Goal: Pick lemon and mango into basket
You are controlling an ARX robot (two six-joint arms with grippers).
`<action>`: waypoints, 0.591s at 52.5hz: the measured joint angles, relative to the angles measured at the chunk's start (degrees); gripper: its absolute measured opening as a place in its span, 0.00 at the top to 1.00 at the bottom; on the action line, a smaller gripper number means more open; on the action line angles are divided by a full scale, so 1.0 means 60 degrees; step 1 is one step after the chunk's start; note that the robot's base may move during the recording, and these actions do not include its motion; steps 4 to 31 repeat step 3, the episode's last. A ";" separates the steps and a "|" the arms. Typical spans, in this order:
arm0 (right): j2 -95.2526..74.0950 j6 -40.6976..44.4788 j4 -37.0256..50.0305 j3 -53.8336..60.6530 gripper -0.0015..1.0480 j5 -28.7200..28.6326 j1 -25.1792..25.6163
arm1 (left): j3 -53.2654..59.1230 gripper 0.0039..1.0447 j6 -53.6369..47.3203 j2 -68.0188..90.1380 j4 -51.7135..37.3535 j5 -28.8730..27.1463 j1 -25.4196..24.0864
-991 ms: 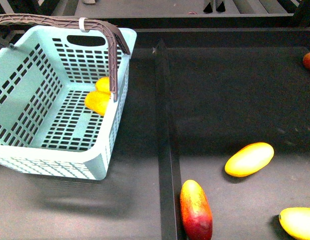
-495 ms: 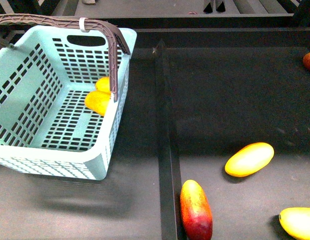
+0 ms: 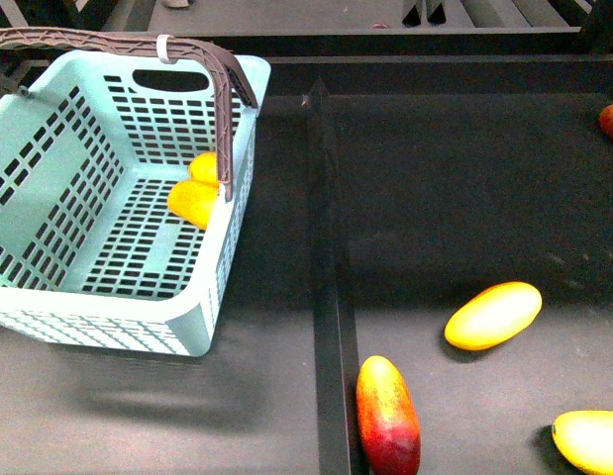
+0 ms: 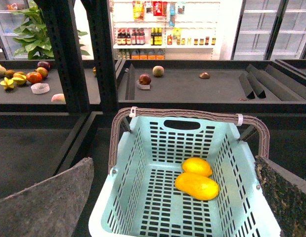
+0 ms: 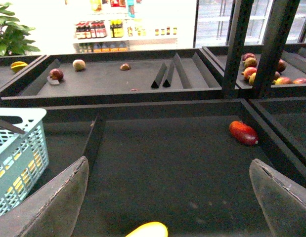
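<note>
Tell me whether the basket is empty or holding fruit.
Holding fruit: the basket has the lemon and the mango lying on its floor.

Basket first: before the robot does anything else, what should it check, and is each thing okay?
1. Lemon inside the basket: ok.
2. Mango inside the basket, beside the lemon: ok.
3. Left gripper open, nothing held: ok.
4. Right gripper open, nothing held: ok.
5. Basket handle raised, above the fruit: ok.
6. Lemon and mango touching each other: ok.
</note>
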State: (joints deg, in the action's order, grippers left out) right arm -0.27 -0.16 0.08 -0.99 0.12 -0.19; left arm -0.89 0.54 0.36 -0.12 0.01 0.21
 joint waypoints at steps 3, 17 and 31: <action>0.0000 0.0000 0.0000 0.0000 0.08 0.0000 0.0000 | 0.0000 0.06 -0.0004 0.0000 0.0000 0.0000 0.0000; 0.0000 0.0000 0.0000 0.0000 0.08 0.0000 0.0000 | 0.0000 0.06 -0.0004 0.0000 0.0000 0.0000 0.0000; 0.0000 0.0000 0.0000 0.0000 0.08 0.0000 0.0000 | 0.0000 0.06 -0.0004 0.0000 0.0000 0.0000 0.0000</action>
